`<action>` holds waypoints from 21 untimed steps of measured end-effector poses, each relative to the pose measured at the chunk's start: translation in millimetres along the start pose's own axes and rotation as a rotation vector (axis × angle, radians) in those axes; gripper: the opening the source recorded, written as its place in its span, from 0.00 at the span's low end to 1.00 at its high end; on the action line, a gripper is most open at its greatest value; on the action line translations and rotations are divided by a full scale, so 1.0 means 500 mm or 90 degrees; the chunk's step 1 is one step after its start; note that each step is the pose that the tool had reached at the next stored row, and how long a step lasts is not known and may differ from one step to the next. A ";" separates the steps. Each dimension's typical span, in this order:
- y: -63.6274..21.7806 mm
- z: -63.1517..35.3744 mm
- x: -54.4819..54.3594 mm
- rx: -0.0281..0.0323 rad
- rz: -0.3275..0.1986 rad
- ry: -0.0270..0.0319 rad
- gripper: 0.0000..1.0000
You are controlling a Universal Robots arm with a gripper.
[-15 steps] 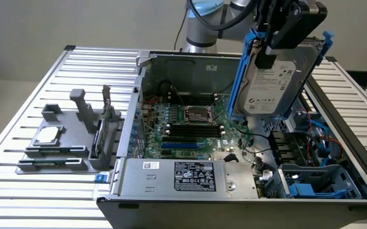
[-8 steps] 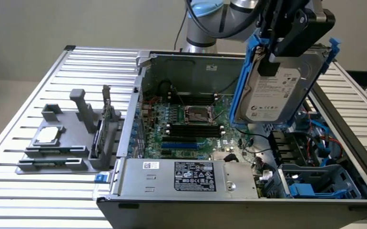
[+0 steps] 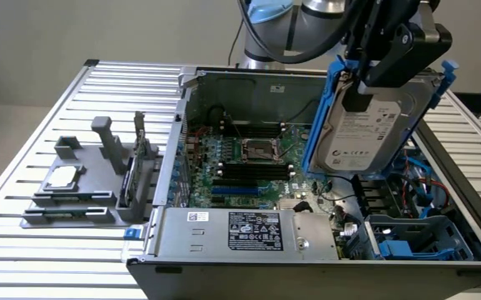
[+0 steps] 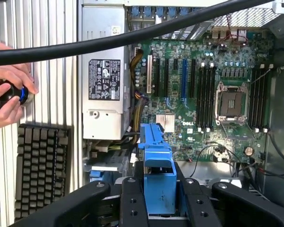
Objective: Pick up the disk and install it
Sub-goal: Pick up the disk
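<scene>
- Claw (image 3: 360, 99) pinching the disk (image 3: 372, 140): in the wrist view I see its black fingers (image 4: 134, 203) pressed from both sides against the blue frame (image 4: 158, 165) that edges the disk.
- The disk is lifted in the air and hangs just below the claw, touching nothing else. Its long axis runs nearly upright, leaning a little. The white label faces the exterior camera, with a blue rail along each long side.
- It hangs above the open computer case (image 3: 182, 125), over the half toward the exterior view's right.
- I judge the key relation to be this: the drive cage (image 3: 453, 225) sits lower in the case, toward the near corner on the exterior view's right, well below the disk.
- The case holds a green main board (image 3: 249, 156), a grey power supply (image 3: 249, 231) along the near wall, and the cage with blue fittings inside. I cannot tell whether a slot is free.
- On the table (image 3: 24, 125), toward the exterior view's left, a grey holder (image 3: 99, 187) carries a small square chip (image 3: 64, 177) and an upright card (image 3: 138, 140).
- In the wrist view, a person's hand (image 4: 7, 97) grips a black knob beside a keyboard (image 4: 40, 165).
</scene>
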State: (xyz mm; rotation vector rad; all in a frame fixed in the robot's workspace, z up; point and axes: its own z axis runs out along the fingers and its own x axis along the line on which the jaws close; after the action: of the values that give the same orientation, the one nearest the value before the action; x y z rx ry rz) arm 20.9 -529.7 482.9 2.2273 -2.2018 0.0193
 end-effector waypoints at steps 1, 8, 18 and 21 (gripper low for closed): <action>0.000 0.000 0.004 0.0000 0.001 0.0000 0.32; -0.006 0.005 0.037 0.0000 0.003 -0.0006 0.32; -0.031 0.012 0.079 0.0000 0.003 -0.0027 0.32; -0.043 0.015 0.090 0.0000 0.003 -0.0034 0.32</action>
State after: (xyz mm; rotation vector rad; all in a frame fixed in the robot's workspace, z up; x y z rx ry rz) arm 42.8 -574.6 476.4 2.2242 -2.2104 0.0135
